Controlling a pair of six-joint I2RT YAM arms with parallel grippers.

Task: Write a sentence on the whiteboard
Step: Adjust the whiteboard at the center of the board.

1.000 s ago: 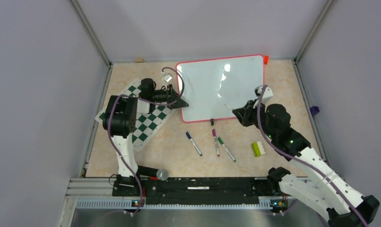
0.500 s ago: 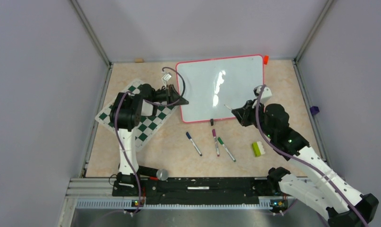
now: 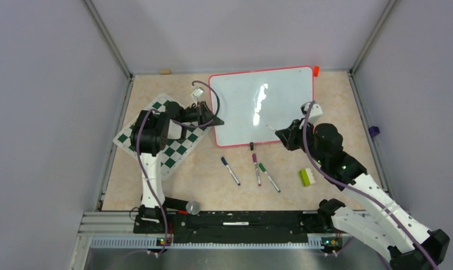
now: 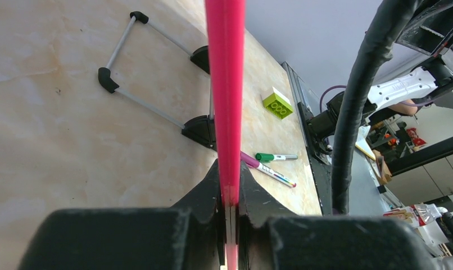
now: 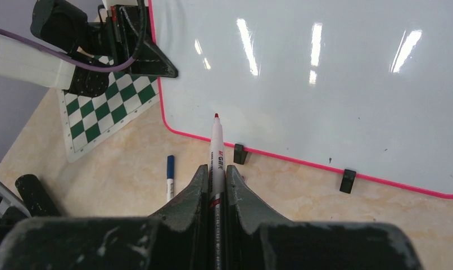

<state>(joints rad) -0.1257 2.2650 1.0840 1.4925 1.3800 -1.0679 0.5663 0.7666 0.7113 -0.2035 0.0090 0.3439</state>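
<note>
Where the whiteboard lies, from above: we find the whiteboard (image 3: 262,104) on the far half of the table (image 3: 336,112), with its left edge just beside the chess mat (image 3: 173,154).
Left gripper, from above: the left gripper (image 3: 216,120) meets the board's left edge, and a looping cable crosses it, so we cannot read its jaws from here.
Right gripper, from above: the right gripper (image 3: 280,135) is at the board's near edge, and a thin marker (image 3: 269,126) pokes out over the white surface.
Loose things, from above: three loose pens (image 3: 256,169) and a green-and-white block (image 3: 307,177) lie on the table, nearer to us than the board.
Left wrist: we see both fingers pinched tight on the board's red-pink frame, which shows edge-on, so the white face is hidden.
Right wrist: the fingers are clamped on the marker, with its red tip over the board's near-left part. We cannot tell whether the tip touches.
Cut off: the board's right end runs out of the right wrist's view.
</note>
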